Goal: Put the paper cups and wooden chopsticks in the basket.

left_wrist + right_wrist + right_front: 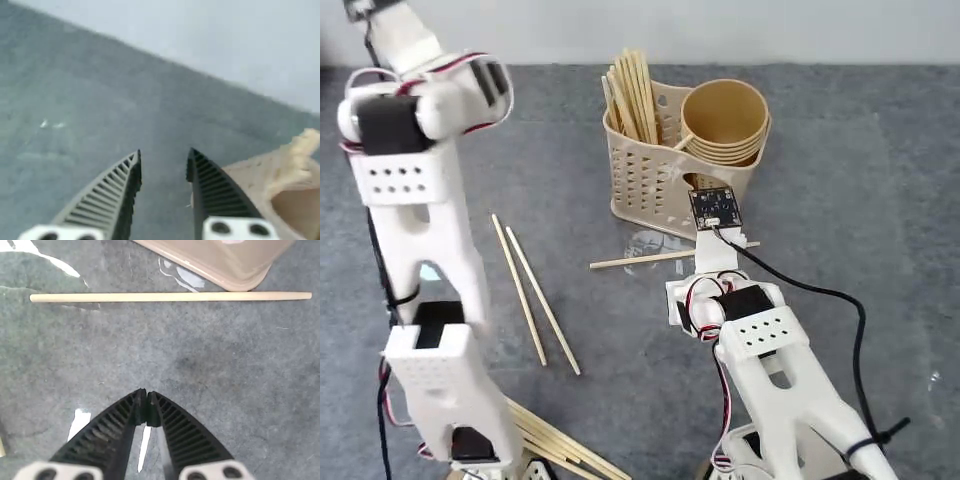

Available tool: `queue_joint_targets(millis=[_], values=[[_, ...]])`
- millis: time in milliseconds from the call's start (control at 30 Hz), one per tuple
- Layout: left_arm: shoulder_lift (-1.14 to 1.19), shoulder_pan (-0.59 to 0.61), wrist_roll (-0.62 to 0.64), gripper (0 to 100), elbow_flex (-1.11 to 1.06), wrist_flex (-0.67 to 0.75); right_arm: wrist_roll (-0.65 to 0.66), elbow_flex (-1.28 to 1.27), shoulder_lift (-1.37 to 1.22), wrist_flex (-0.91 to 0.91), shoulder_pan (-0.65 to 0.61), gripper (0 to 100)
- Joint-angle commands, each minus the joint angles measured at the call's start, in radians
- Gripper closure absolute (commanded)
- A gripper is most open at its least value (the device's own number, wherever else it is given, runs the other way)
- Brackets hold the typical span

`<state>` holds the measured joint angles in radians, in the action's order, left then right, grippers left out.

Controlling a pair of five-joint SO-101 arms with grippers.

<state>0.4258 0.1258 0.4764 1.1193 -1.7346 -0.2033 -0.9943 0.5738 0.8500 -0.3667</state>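
Note:
A beige slotted basket (pixel 645 175) stands at the back of the grey table, holding several upright wooden chopsticks (pixel 632 95) and a stack of paper cups (pixel 725 120). One chopstick (pixel 645 260) (pixel 170 297) lies flat just in front of the basket base (pixel 225 262). My right gripper (pixel 146 394) is shut and empty, low over the mat a short way from that chopstick. Two more chopsticks (pixel 532 292) lie side by side left of centre. My left gripper (pixel 164 157) is open and empty, raised high, with the basket (pixel 295 175) off to one side.
A bundle of further chopsticks (pixel 565 445) lies at the front by the left arm's base (pixel 450 400). Scraps of clear film (pixel 642 243) sit on the mat before the basket. The right arm's black cable (pixel 840 300) loops over the table's right side.

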Motion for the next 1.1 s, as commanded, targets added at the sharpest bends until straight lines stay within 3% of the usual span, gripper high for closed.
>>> queue_joint_targets(millis=[0,367,567,733,933,1067], values=[[-0.054,0.031,-0.077,87,-0.145,-0.020,-0.005,0.005,0.022,-0.018,0.005,99.0],[-0.061,0.041,-0.161,87,-0.639,-0.020,-0.005,0.005,0.022,-0.018,0.005,99.0],[-0.049,0.044,-0.167,87,-0.769,-0.009,-0.005,0.005,0.022,-0.018,0.005,99.0],[-0.049,0.044,-0.164,87,-0.943,0.161,-0.005,0.005,0.022,-0.018,0.005,99.0],[-0.049,0.044,-0.160,74,-1.087,0.311,-0.005,0.005,0.022,-0.018,0.005,99.0],[-0.049,0.046,-0.160,73,-1.135,0.376,-0.005,0.003,0.022,-0.016,0.005,99.0]])
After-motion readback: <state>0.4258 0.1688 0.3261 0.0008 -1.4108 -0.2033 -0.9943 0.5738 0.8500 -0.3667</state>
